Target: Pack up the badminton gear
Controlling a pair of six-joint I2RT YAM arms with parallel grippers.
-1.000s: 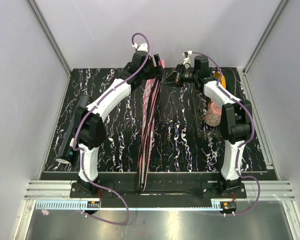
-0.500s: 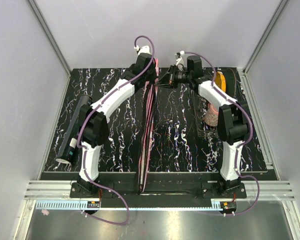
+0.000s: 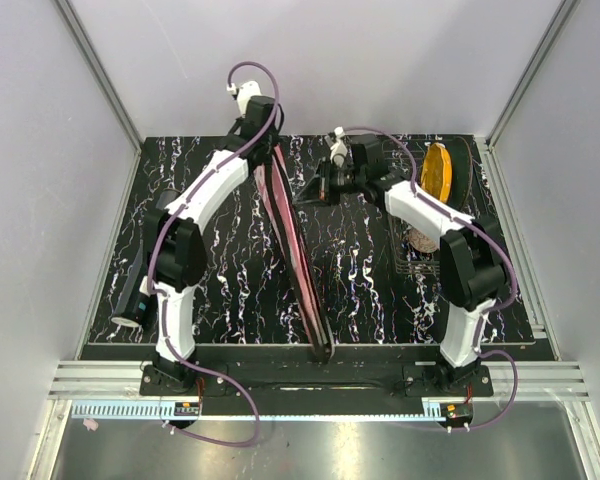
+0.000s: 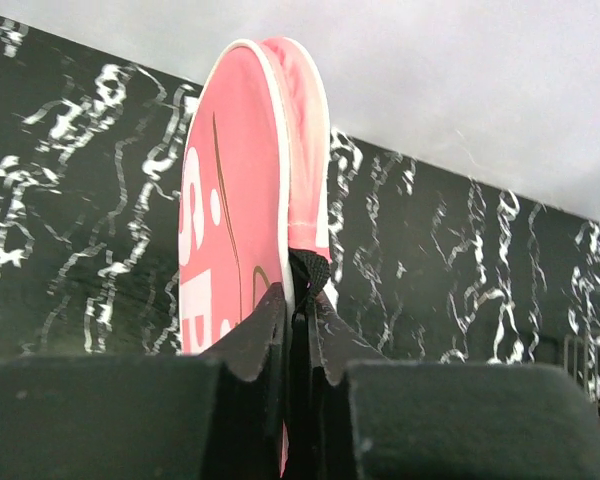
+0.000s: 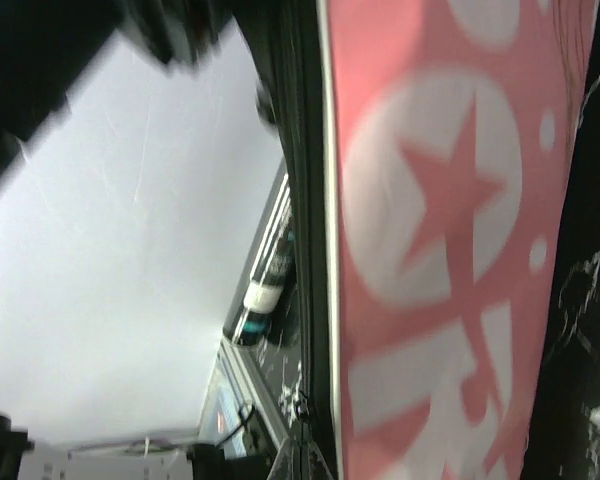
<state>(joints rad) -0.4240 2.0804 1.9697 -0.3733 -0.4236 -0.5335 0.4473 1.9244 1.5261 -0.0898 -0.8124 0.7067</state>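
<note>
The long pink cover [image 3: 298, 265] with white lettering stands on its edge across the table, running from the far middle to the near edge. My left gripper [image 3: 268, 160] is shut on the cover's far end. In the left wrist view its fingertips [image 4: 298, 300] pinch the black tab and white piping of the cover [image 4: 235, 180]. My right gripper [image 3: 308, 192] is shut beside the cover's upper edge. In the right wrist view its tips [image 5: 315, 462] meet on the zipper pull along the black zipper edge of the cover [image 5: 440, 220]. The black tube [image 3: 138, 290] lies at the table's left edge.
A yellow oval disc [image 3: 438, 170] leans at the far right. A pinkish cup [image 3: 420, 238] sits on a black wire rack [image 3: 410, 268], partly under the right arm. Grey walls close in the table on three sides.
The left gripper shut on the cover's far end and carried it left. The cover's near end swung right. The right gripper, shut throughout, moved left and nearer along the cover.
</note>
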